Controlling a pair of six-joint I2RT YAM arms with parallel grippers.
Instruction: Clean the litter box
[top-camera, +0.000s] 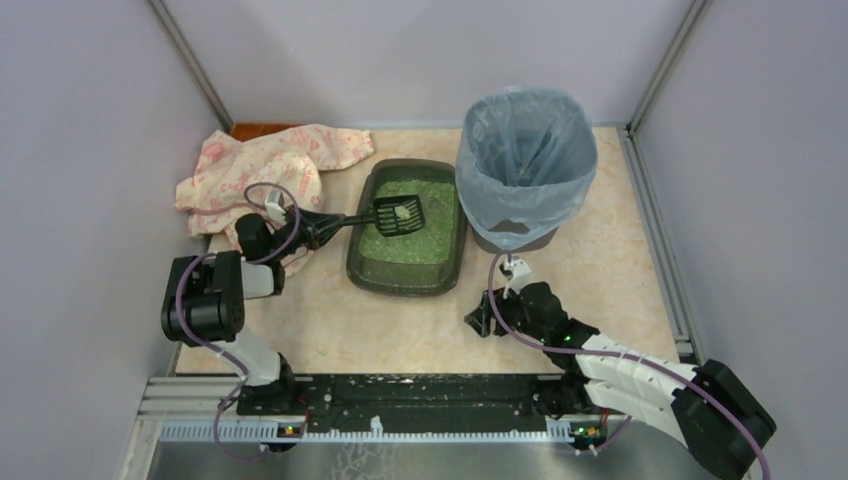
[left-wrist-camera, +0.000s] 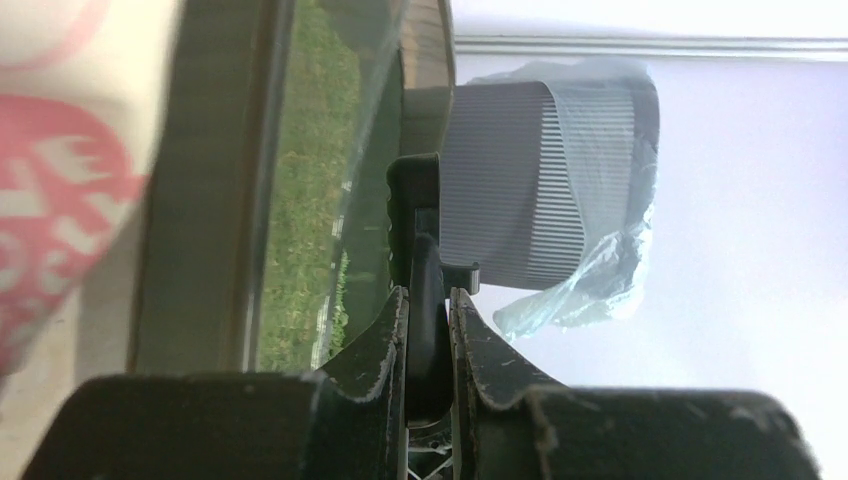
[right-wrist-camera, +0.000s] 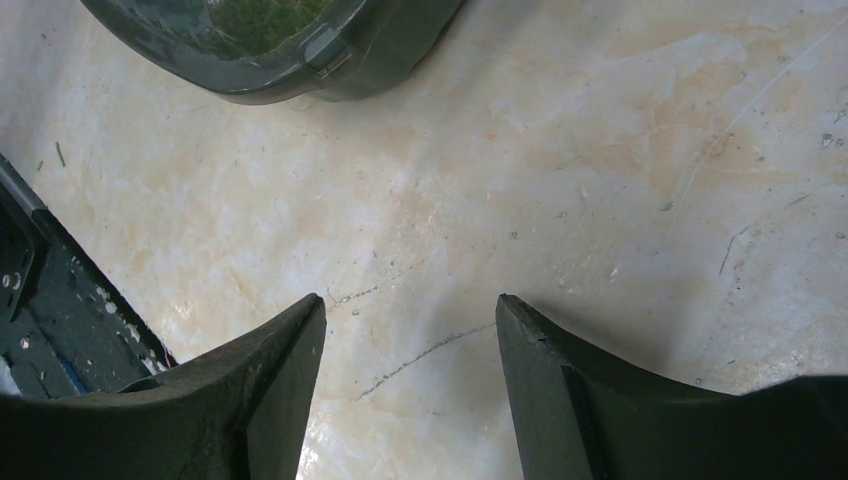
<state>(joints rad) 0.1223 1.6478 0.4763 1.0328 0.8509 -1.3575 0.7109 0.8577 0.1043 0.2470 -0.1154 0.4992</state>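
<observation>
Pinches litter scoop (top-camera: 398, 215) in left hand (top-camera: 303, 228), head rightward over litter box (top-camera: 357, 258), perhaps loaded; holds right hand (right-wrist-camera: 410, 305) spread nearby.

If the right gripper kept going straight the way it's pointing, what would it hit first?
Most likely the beige marbled table top: the right gripper tilts its open fingers down toward it with nothing between. The dark grey-green plastic litter box sits farther ahead; depth is hard to judge.
</observation>
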